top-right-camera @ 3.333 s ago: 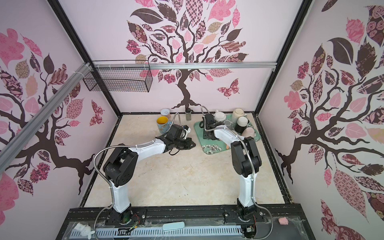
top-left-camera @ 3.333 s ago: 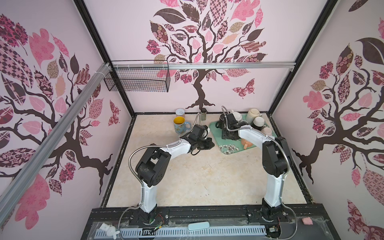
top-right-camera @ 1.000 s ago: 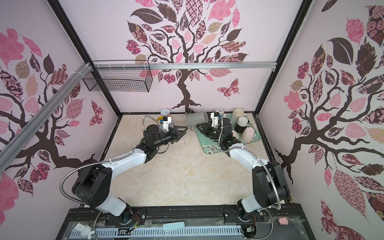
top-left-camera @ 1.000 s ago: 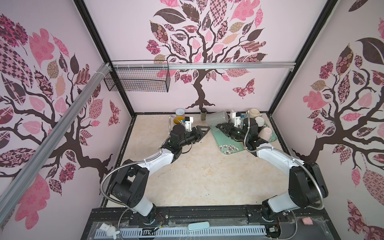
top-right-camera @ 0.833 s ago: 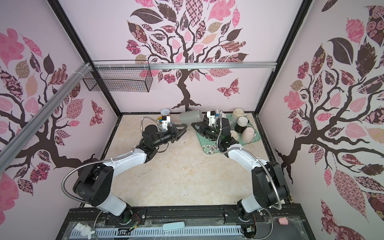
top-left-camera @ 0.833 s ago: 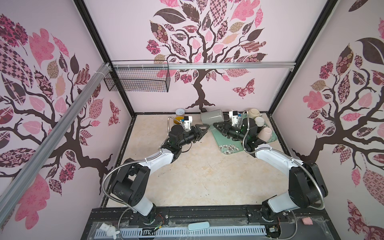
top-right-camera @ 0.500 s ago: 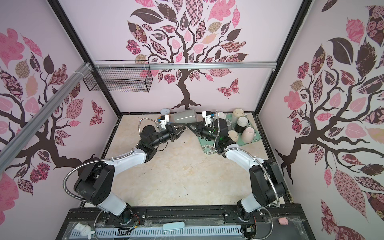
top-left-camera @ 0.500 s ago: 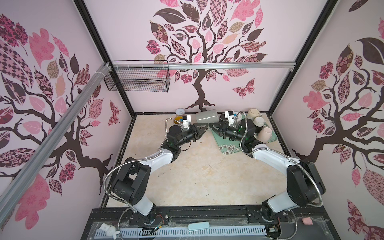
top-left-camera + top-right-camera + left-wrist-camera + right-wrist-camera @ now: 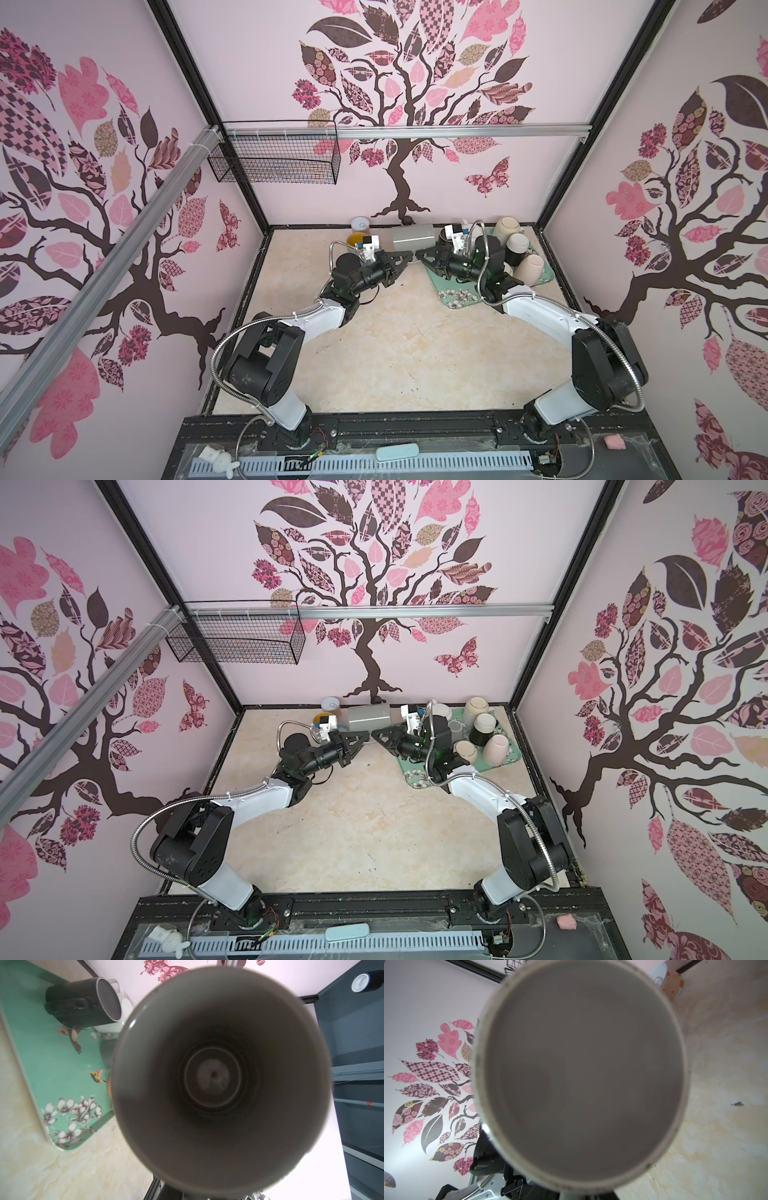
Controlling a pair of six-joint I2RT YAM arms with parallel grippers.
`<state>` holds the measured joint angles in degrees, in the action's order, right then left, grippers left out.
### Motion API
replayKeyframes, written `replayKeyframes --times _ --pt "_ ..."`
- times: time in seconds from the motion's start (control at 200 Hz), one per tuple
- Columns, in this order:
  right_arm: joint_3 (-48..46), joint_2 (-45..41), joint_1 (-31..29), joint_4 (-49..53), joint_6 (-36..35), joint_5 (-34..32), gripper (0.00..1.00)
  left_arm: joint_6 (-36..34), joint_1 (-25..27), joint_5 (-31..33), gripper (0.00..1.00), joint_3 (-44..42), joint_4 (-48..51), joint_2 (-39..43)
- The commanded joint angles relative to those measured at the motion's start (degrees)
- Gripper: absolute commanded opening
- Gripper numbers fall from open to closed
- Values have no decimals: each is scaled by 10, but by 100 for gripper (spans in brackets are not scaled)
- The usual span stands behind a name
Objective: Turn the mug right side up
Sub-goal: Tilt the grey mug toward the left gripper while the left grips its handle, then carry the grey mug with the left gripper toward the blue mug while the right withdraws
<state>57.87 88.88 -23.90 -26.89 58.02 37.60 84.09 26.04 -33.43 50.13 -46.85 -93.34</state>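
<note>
**Grey mug held sideways between the two grippers**

I see the grey cylindrical ceramic mug [image 9: 413,237] lying horizontally and raised clear of the beige marbled tabletop [image 9: 415,345]. It is at the back of the cell, close to the rear wall. Both top views show its long axis running from one arm towards the other.

Its open mouth faces the left arm, so the left wrist view looks straight down the bore to the mug's bottom [image 9: 214,1076]. Its flat base [image 9: 581,1076] faces the right arm and fills most of the right wrist view.

The left gripper [image 9: 403,262] sits just beneath the mouth end. Its jaws are drawn together and it holds the mug from below, but the mug's own body hides the exact point of contact from me. The right gripper [image 9: 424,257] sits just beneath the base end, and its tips almost meet the left gripper's under the middle of the mug. I cannot tell how wide its jaws stand, nor whether it grips anything.

The green floral tray [image 9: 453,297] lies on the tabletop below the right arm and carries a black mug [image 9: 79,1007] and a few cream ones [image 9: 528,268]. A yellow-lined mug [image 9: 357,239] stands on the tabletop just behind the left gripper.
</note>
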Motion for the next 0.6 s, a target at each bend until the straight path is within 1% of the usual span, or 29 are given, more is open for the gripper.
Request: replayKeyframes --times 0.0,0.22,0.375,0.47,0.595 --pt "23 19 -2 49 -66 -13 29 -20 -8 19 0 -23 -7 23" --pt "24 43 -2 92 -97 -15 36 -24 -11 13 0 -36 -23 6" --pt "31 46 -2 140 -138 -29 42 -45 -12 17 0 -41 -3 8" --pt "37 38 -2 178 -174 -44 45 -69 -14 26 0 -41 31 18" --pt "41 20 -2 228 -222 -67 47 -130 -15 48 0 -35 126 46"
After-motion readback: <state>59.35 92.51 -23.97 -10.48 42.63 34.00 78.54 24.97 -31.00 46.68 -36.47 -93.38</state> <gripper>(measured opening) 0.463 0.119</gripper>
